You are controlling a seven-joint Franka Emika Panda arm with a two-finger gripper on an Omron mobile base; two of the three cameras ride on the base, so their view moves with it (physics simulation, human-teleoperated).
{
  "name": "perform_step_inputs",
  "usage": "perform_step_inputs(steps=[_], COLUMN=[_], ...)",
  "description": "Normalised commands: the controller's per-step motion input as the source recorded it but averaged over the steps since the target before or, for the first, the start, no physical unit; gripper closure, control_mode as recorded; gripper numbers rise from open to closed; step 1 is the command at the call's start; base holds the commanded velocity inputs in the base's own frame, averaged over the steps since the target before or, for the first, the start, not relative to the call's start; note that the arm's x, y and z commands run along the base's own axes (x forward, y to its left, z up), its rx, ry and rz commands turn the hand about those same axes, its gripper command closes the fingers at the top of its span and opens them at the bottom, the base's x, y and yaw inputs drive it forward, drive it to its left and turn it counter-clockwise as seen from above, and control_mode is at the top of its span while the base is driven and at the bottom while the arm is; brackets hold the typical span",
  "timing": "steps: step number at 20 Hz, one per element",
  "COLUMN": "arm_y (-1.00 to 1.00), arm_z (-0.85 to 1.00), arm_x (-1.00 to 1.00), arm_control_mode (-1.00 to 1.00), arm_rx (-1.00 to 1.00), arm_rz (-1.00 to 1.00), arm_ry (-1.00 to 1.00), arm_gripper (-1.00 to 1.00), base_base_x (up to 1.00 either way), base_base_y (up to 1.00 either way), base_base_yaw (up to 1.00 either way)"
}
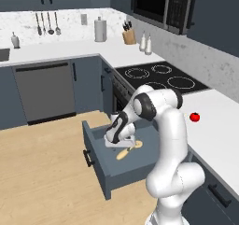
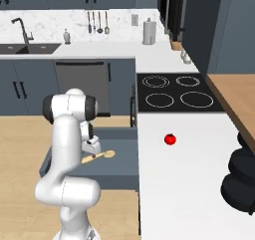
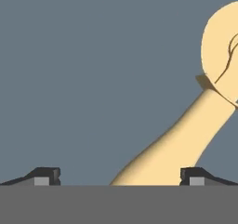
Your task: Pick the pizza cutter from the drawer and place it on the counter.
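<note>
The drawer [image 1: 105, 165] is standing pulled well out from the blue-grey cabinets over the wooden floor [image 1: 42, 172], which is why the arm is bending down and forward into it rather than reaching across the bench [image 2: 189, 184]. The pizza cutter [image 1: 127, 150] is lying flat on the drawer bottom, disc head toward the cabinet side and handle pointing toward the drawer front. The pincer [image 1: 120, 144] is hanging low inside the drawer with its jaws spread wide and nothing between them yet; in the hand view its two fingertips [image 3: 46, 175] are standing apart at the bottom, with the tapered handle [image 3: 176, 144] running in between them nearer the right tip and the round head [image 3: 221, 51] lying off to the upper right. That placing suggests the hand is lining up to close across the handle, the slimmer part. Whether the tips are touching the drawer floor cannot be told. Room is tight sideways: the drawer's side walls and front panel with its dark bar handle [image 1: 87, 158] are fencing the tool in, so the way out is probably straight up before any swing. The white bench to the robot's right is offering plenty of bare surface near the drawer, with a small red tomato [image 2: 170, 139] sitting apart on it and the black cooktop [image 2: 174, 95] lying further back, both worth keeping away from when setting the cutter down.
</note>
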Motion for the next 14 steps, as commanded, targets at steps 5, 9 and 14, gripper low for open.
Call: perform_step_inputs(steps=[5,9,14], arm_y=[-0.13,-0.14,-0.46], arm_z=[-0.5,-0.01,0.12], arm_x=[-0.2,-0.27,-0.13], arm_control_mode=[-1.0,-1.0,-1.0], arm_rx=[0.0,0.02,0.07], arm_rz=[0.0,0.0,-0.01], arm_ry=[0.0,-0.1,-0.1], arm_gripper=[-1.0,-1.0,-1.0], base_base_x=[0.0,0.0,0.0], base_base_y=[0.0,0.0,0.0], base_base_yaw=[0.0,0.0,0.0])
